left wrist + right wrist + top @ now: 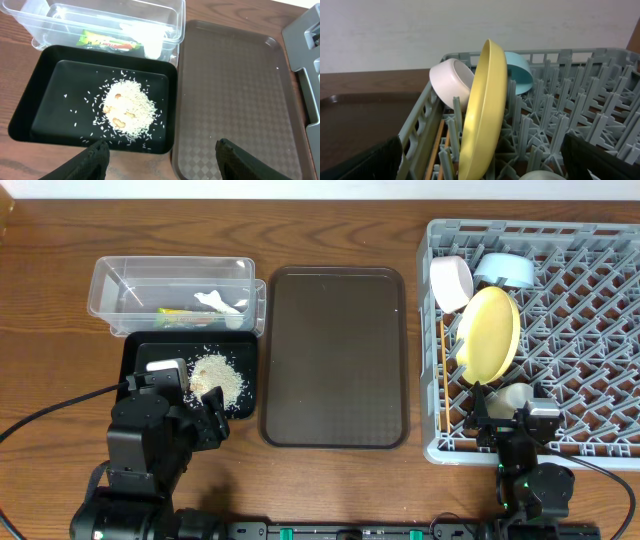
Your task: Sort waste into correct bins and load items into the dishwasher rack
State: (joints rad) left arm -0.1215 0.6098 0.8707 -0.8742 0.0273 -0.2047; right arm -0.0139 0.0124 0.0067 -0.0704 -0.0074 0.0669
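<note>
The clear tub (110, 285) (170, 12) holds the green-and-yellow wrapper (180, 315) (107, 41) and white tissue (215, 302) (150, 42). The black tray (140, 350) (35, 110) in front of it holds the rice pile (215, 375) (127, 107). The grey rack (590, 300) (600, 95) holds the yellow plate (487, 332) (485, 110) on edge, the white bowl (450, 282) (451, 80), the light-blue bowl (505, 268) (520, 70), the pale cup (512, 394) (540, 175) and the chopsticks (441, 375) (437, 150). My left gripper (195, 412) (160, 160) is open and empty at the black tray's near edge. My right gripper (510, 418) (482, 160) is open and empty at the rack's near edge.
A large dark brown serving tray (335, 355) (235, 95) lies between the bins and the rack. A cable (50, 415) runs across the table at the left front.
</note>
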